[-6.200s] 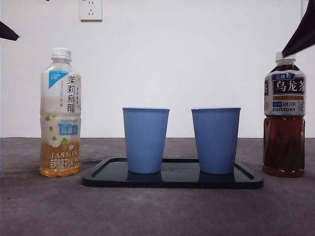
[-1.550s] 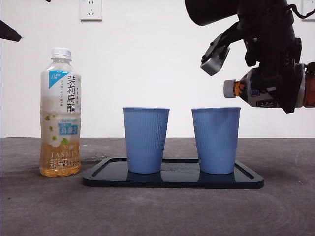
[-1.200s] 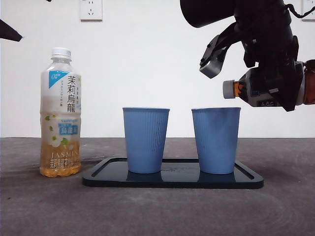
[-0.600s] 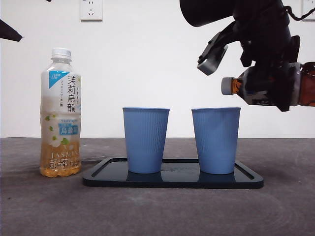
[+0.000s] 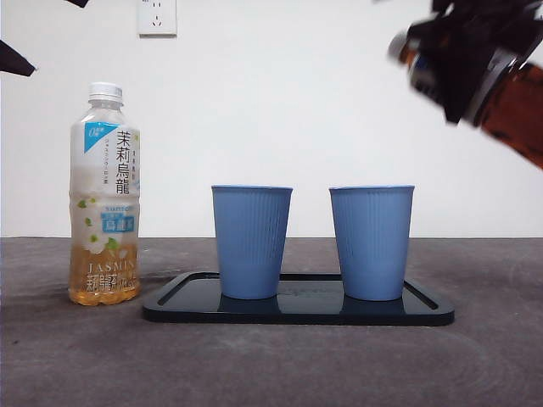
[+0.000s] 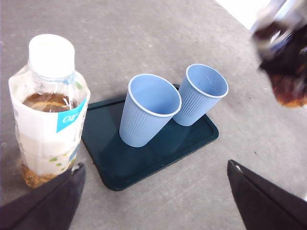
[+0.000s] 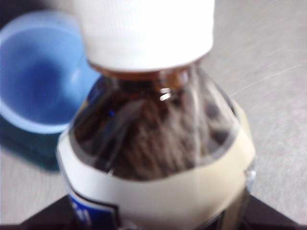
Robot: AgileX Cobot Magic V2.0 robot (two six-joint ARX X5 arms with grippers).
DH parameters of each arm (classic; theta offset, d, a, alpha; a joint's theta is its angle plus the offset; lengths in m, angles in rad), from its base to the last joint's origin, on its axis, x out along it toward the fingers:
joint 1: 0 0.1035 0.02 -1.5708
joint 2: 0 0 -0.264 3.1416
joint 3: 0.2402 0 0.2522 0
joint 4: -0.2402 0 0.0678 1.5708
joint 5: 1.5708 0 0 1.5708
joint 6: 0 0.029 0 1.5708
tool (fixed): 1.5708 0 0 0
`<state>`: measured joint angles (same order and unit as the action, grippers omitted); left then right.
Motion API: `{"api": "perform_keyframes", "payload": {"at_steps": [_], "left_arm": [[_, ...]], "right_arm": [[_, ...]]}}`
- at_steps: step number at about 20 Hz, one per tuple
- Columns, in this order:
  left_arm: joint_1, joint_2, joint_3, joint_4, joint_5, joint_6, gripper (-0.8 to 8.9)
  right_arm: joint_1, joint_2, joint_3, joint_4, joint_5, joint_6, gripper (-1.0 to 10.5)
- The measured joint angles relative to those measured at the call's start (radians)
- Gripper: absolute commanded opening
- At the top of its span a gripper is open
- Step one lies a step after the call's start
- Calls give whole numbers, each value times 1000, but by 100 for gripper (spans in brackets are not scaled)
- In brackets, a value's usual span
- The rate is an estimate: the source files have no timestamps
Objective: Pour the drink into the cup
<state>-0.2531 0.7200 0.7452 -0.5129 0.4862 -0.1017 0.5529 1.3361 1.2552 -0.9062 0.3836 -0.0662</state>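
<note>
Two blue cups, one on the left (image 5: pixel 251 242) and one on the right (image 5: pixel 372 242), stand upright on a dark tray (image 5: pixel 297 310). High at the right, above and beyond the right cup, is a dark tea bottle (image 5: pixel 507 100), motion-blurred and tilted with its white cap up and to the left. My right gripper (image 7: pixel 158 218) is shut on this bottle (image 7: pixel 153 143), whose cap is on; one blue cup (image 7: pixel 38 91) lies beyond it. My left gripper (image 6: pixel 153 206) waits open, near the jasmine tea bottle (image 6: pixel 48 105), with both cups (image 6: pixel 148 112) ahead of it.
The jasmine tea bottle (image 5: pixel 104 195), capped, stands upright on the table left of the tray. A wall socket (image 5: pixel 157 17) is on the white wall behind. A black arm tip (image 5: pixel 13 58) shows at the top left corner.
The dark tea bottle, held nearly level with its cap over the right cup's rim, has swung up and to the right; its neck now points upward.
</note>
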Motion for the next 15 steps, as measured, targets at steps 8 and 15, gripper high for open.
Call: {"api": "perform_keyframes", "payload": {"at_steps": [8,15], "left_arm": [[0,0,0,-15,0,5,468],[0,0,0,-15,0,6,468]], "right_arm": [[-131,-390,-462,522,-143,102,200],[-211,-384,-851,1128,-282,179,200]]}}
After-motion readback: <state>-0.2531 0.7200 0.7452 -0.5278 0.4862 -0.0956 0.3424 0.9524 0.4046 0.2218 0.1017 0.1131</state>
